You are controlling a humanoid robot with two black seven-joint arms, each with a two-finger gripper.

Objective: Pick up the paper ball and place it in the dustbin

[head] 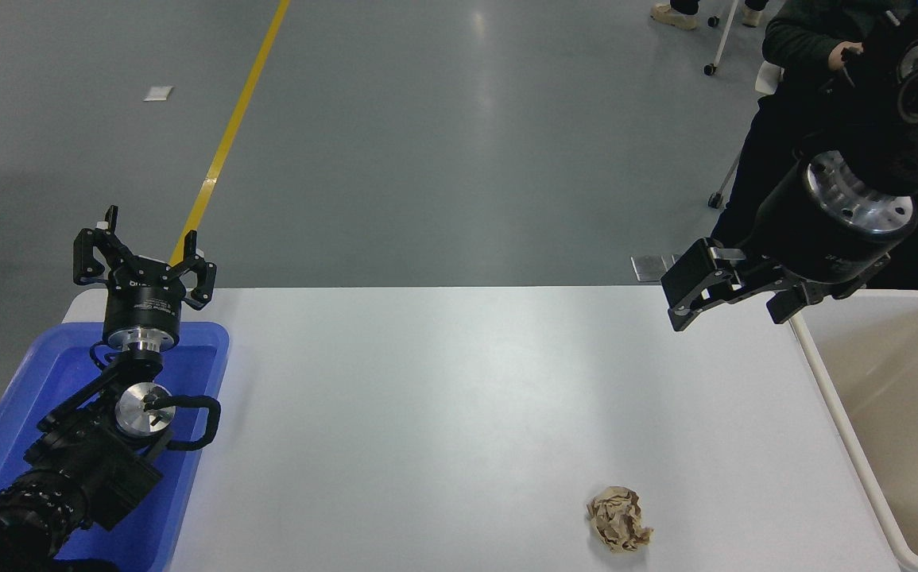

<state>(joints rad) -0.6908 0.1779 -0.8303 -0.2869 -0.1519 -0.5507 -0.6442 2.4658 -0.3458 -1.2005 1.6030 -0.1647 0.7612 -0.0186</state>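
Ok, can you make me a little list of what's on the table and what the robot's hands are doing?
paper ball: lying on the white table, near the front edge
dustbin: right end of the table
blue tray: left end
left gripper: open, above the tray
right gripper: open, in the air beside the dustbin, holding nothing
person: behind the dustbin

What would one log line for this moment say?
right gripper: open, raised near dustbin | paper ball: on table, untouched | left gripper: open, parked
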